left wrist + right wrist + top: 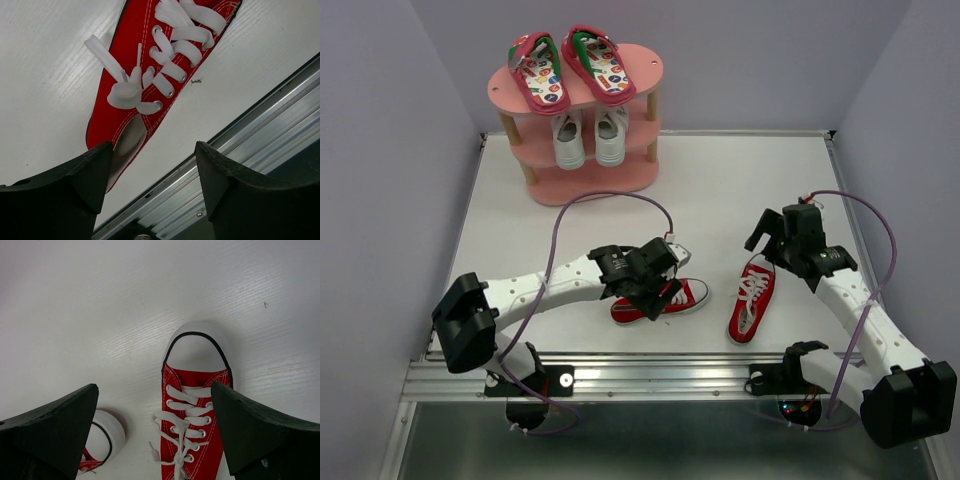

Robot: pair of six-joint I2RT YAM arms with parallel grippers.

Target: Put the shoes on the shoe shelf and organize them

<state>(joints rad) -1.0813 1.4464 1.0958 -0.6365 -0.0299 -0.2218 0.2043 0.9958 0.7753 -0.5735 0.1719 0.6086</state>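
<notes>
Bright, even overhead light, soft shadows; wrist views sharp, slightly wide-angle.

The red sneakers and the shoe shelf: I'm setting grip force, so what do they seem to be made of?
The red sneakers look like matte woven canvas, with visible white stitching; flat cloth laces run through shiny, metal-looking eyelets; the toe cap is smooth white, probably rubber. The shoe shelf is matte pink, painted wood or plastic, I cannot tell; its posts look like pale wood.

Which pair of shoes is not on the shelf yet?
The red sneakers: both lie on the table. The flip-flops and white sneakers stand on the shelf.
</notes>
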